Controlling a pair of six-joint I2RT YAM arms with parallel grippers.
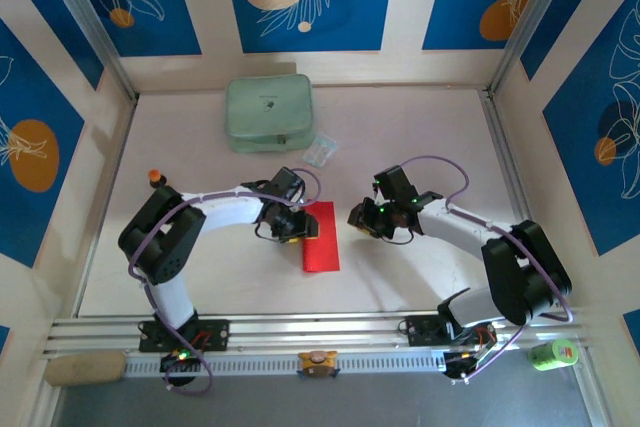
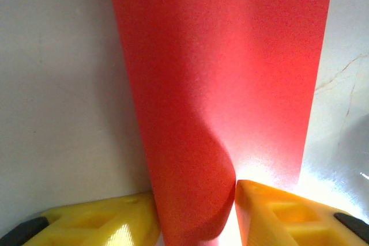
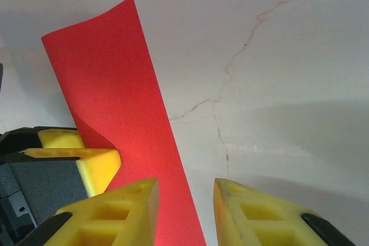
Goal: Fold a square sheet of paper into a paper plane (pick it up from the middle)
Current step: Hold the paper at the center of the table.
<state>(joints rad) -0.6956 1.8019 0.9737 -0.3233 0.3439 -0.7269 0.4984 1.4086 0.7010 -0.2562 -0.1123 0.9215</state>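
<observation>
Top view, sheet: The red sheet of paper [image 1: 322,242] lay folded into a narrow oblong in the middle of the desk [image 1: 420,147], between the two pincers.
Top view, arms: The left pincer [image 1: 290,230] sat at the sheet's left long edge. The right pincer [image 1: 362,219] stood near the right edge, slightly apart from it.
Top view, room: Bare desk lay open on the near side of the sheet and out to the right. The pale green pouch [image 1: 268,113] and the small clear packet [image 1: 321,151] sat well apart from it, by the far wall.
Left wrist, grip: Closer in, the sheet [image 2: 230,73] rose in a curl between the yellow fingers [image 2: 104,220], touching both. The left pincer [image 2: 196,200] was still part open around that curl.
Right wrist, grip: The right pincer [image 3: 185,191] stood released with its jaws parted. The sheet's [image 3: 109,73] long edge ran flat beneath the gap.
Right wrist, surface: Fine cracks veined the bare desk to the right.
</observation>
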